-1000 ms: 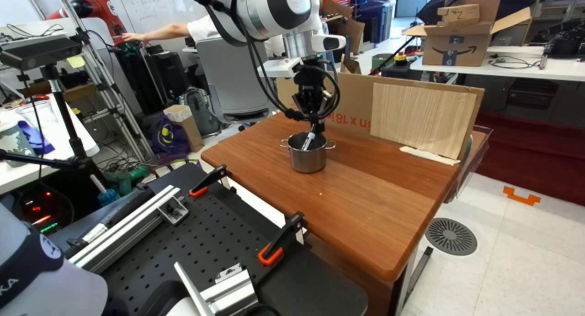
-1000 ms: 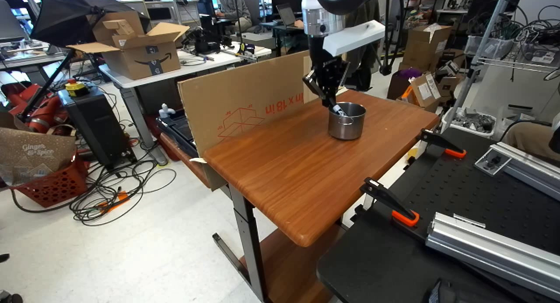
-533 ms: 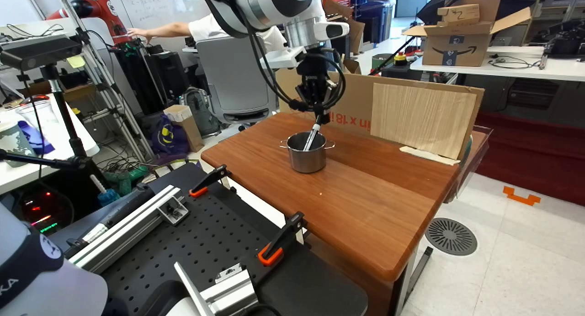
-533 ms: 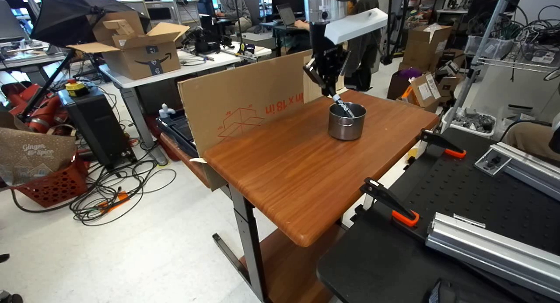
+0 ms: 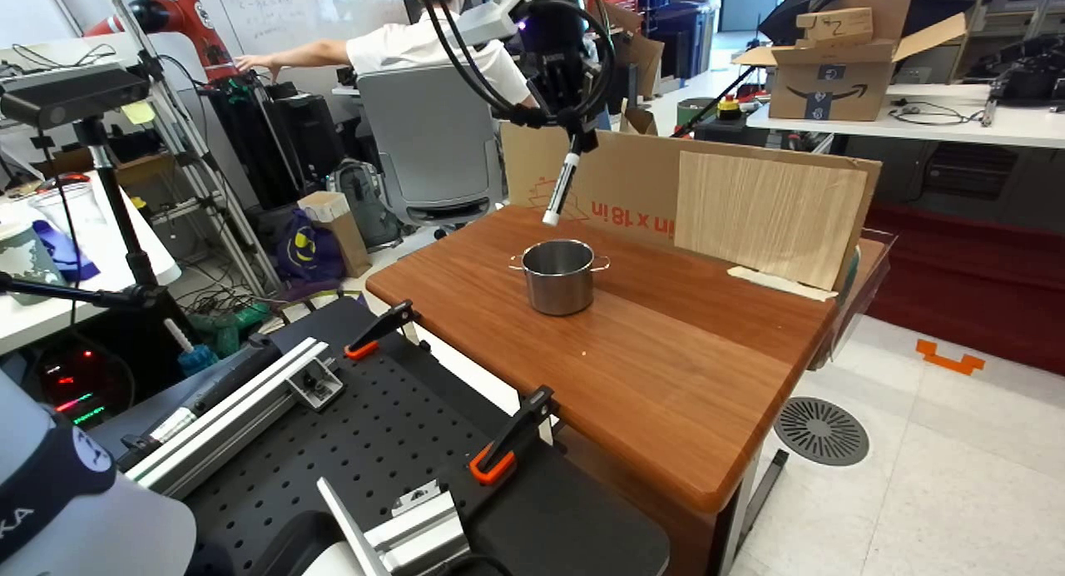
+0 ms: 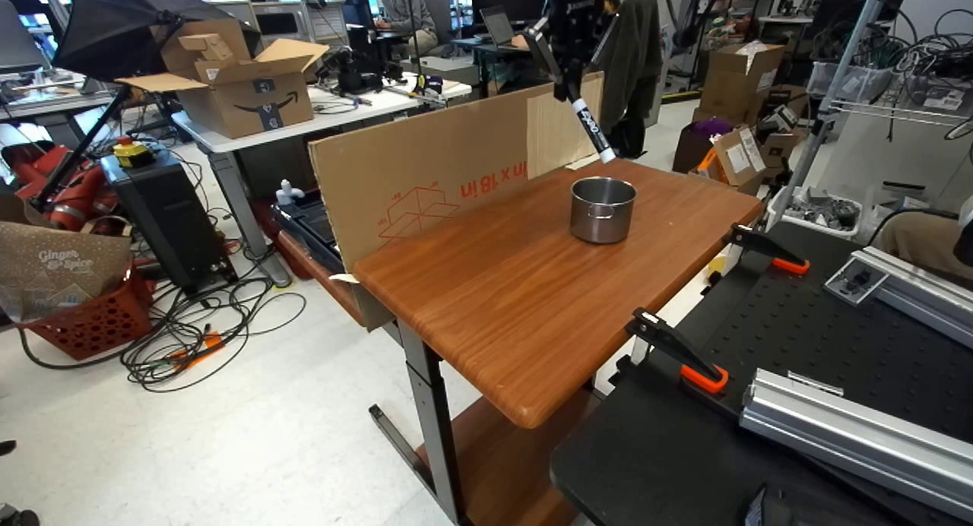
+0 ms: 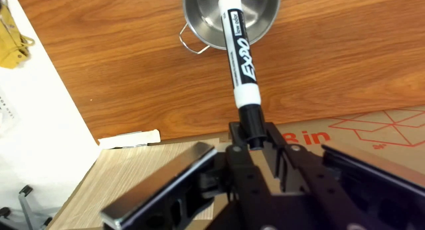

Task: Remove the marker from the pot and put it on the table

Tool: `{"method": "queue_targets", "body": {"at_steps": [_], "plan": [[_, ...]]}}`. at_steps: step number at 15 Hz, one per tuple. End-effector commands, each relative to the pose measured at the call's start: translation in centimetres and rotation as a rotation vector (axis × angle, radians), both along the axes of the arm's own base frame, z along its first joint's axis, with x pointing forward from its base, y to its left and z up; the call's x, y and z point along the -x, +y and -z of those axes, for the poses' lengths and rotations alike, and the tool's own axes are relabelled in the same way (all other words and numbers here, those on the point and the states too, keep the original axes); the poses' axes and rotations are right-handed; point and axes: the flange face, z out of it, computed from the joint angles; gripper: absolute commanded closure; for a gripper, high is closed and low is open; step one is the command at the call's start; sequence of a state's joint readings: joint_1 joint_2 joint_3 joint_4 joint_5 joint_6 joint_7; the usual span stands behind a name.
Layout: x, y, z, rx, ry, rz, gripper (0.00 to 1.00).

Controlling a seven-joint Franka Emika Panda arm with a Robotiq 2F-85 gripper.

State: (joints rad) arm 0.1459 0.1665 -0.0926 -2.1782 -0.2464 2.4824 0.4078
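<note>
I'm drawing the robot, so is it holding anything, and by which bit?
Yes. The end effector holds an Expo marker by its black cap. The marker's white end slants down, above the steel pot.

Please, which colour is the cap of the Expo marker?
On the Expo marker, the cap is black; the wrist view shows it best.

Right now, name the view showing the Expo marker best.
The wrist view: the Expo marker is largest, "low odor" readable, its black cap held in the gripper. In both exterior views it is smaller, tilted above the steel pot.
</note>
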Motion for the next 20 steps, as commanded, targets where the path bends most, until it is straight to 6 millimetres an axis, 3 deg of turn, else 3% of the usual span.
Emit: {"method": "queue_targets", "body": {"at_steps": [1,8,12,20], "plan": [[0.6,1.7,-1.1,-0.084,-0.013,0.05,0.95],[-0.2,6.8,-0.1,-0.304,0.016,0.175,0.95],[-1.0,8.7,3.0,-0.388,0.082,0.289,0.95],[-2.6,9.3,9.7,-0.39,0.167,0.419,0.95]]}}
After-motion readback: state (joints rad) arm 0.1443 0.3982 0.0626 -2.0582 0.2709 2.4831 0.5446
